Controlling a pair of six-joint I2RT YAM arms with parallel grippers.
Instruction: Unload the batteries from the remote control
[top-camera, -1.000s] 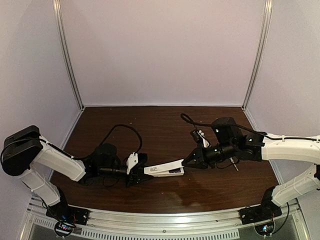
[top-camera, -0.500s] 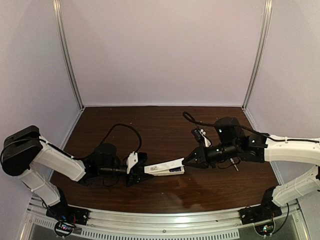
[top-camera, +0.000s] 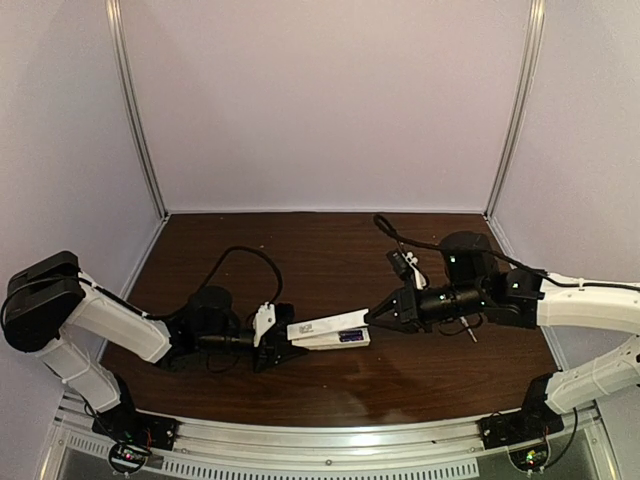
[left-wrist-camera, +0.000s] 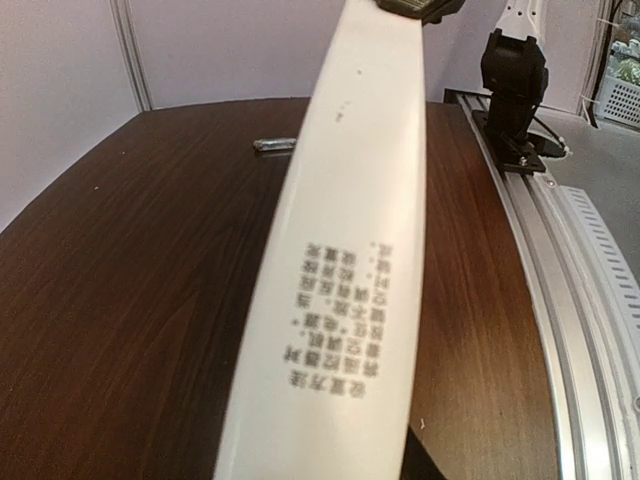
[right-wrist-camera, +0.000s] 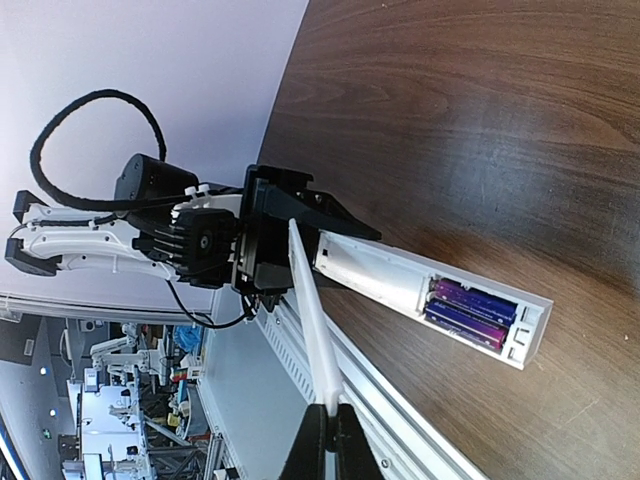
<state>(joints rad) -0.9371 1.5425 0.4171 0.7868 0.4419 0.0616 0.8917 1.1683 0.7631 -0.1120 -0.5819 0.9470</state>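
The white remote control (top-camera: 322, 343) is held level just above the table, its left end in my shut left gripper (top-camera: 272, 345). Its battery bay is open, and two purple batteries (right-wrist-camera: 470, 311) lie side by side in it; they also show from above (top-camera: 350, 337). My right gripper (right-wrist-camera: 325, 432) is shut on one end of the thin white cover strip (right-wrist-camera: 312, 320), holding it clear above the remote (right-wrist-camera: 375, 270). In the left wrist view the cover strip (left-wrist-camera: 350, 250) with printed text fills the middle and hides my left fingers and the remote.
A small metal piece (left-wrist-camera: 275, 145) lies on the wood. The aluminium rail (top-camera: 320, 440) runs along the near edge. Purple walls close off three sides.
My right gripper has barely moved, still holding the cover strip above the remote. The open bay now shows. The left arm has stayed put.
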